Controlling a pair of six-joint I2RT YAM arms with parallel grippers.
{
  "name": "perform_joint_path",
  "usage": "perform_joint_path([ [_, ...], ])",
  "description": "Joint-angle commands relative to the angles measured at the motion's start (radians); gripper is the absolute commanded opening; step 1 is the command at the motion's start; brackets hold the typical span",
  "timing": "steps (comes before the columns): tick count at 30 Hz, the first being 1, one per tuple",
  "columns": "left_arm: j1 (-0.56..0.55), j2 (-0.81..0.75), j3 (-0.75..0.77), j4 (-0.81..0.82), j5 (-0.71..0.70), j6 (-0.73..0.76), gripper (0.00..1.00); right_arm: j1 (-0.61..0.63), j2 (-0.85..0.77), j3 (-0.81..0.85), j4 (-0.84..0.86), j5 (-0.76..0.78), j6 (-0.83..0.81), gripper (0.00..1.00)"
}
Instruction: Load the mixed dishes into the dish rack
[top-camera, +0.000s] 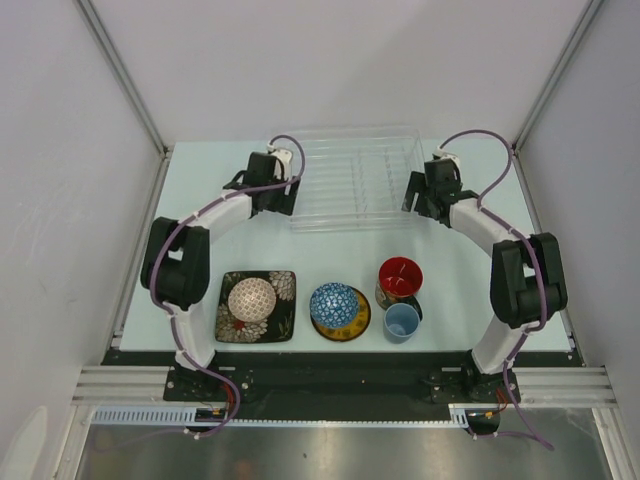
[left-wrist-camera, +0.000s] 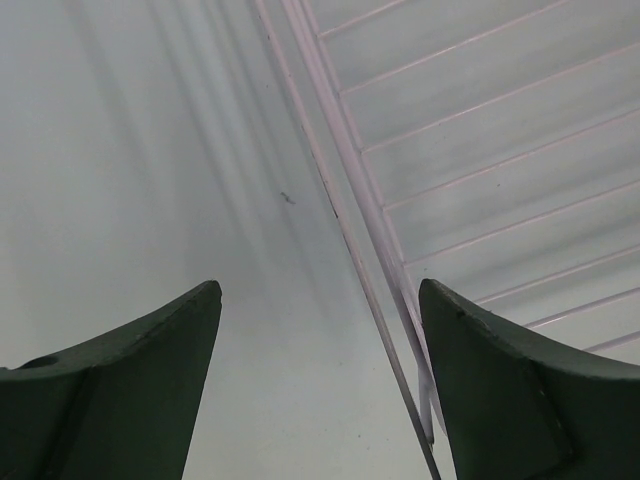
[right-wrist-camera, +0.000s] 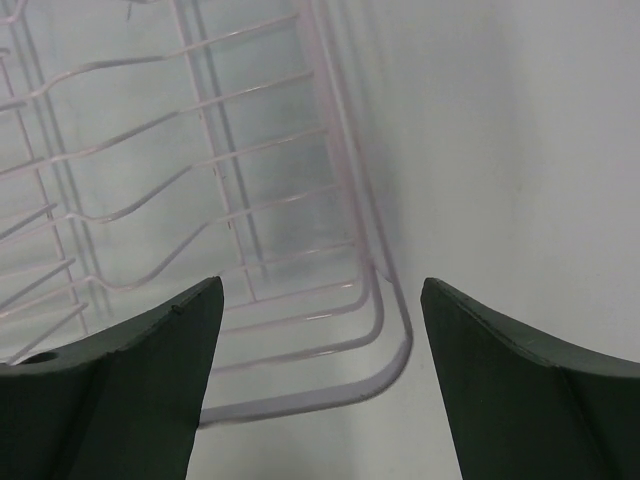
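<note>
The clear dish rack (top-camera: 355, 180) with its wire grid lies at the back middle of the table. My left gripper (top-camera: 285, 195) hangs open at the rack's left edge; in the left wrist view the rack's rim (left-wrist-camera: 345, 230) runs between the fingers, close to the right one. My right gripper (top-camera: 413, 195) is open at the rack's right end, straddling a rounded wire corner (right-wrist-camera: 395, 300). Along the front sit a black square floral plate (top-camera: 285, 290) bearing an upturned cream-pink bowl (top-camera: 250, 298), a blue bowl (top-camera: 334, 304) on a yellow saucer (top-camera: 357, 328), a red-lined mug (top-camera: 400, 277) and a light-blue cup (top-camera: 401, 321).
White walls with metal corner posts close in the table on three sides. Both arm bases stand on the near edge, outside the row of dishes. Purple cables loop over each arm.
</note>
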Motion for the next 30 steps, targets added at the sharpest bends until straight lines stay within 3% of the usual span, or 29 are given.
perform_joint_path([
  [1, 0.048, -0.103, -0.069, 0.008, -0.009, 0.044, 0.86, 0.067, -0.083, -0.060, 0.012, 0.018, 0.028, 0.86],
  [16, 0.123, -0.275, -0.278, 0.036, 0.008, 0.087, 0.86, 0.175, -0.212, -0.226, 0.004, 0.017, 0.083, 0.84],
  [23, 0.123, -0.350, -0.407, 0.073, 0.013, 0.092, 0.86, 0.193, -0.184, -0.195, 0.009, 0.011, 0.076, 0.84],
  [28, 0.125, -0.350, -0.393, 0.087, -0.007, 0.101, 0.87, 0.205, -0.143, -0.123, 0.000, 0.011, 0.056, 0.86],
  [30, 0.126, -0.330, -0.323, 0.056, -0.002, 0.086, 0.90, 0.222, -0.138, -0.065, -0.037, 0.043, 0.037, 0.88],
])
